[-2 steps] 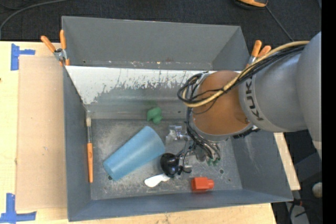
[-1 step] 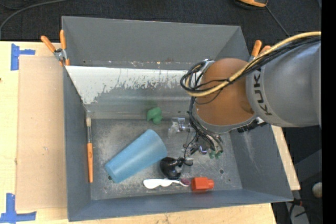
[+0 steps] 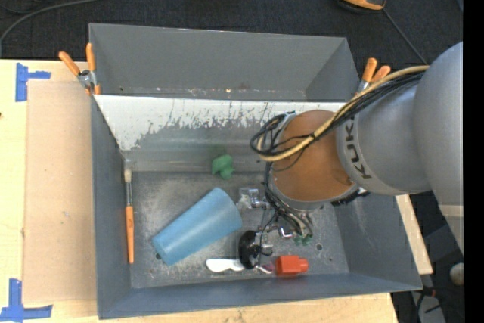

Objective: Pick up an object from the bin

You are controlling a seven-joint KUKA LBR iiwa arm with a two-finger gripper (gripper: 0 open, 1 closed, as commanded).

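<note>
You saw the gripper (image 3: 266, 242) over the bin's (image 3: 162, 197) scuffed grey floor, its grip unreadable, with "KU" on the arm (image 3: 401, 140) above it.

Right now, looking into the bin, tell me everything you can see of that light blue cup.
The light blue cup lies on its side on the bin floor, left of centre, slanting from lower left to upper right. It looks like smooth matte plastic, plain and whole. Which end is open I cannot tell. A small white thing lies just below its right half, a green lump sits apart above it, and the gripper hangs close on its right.
</note>
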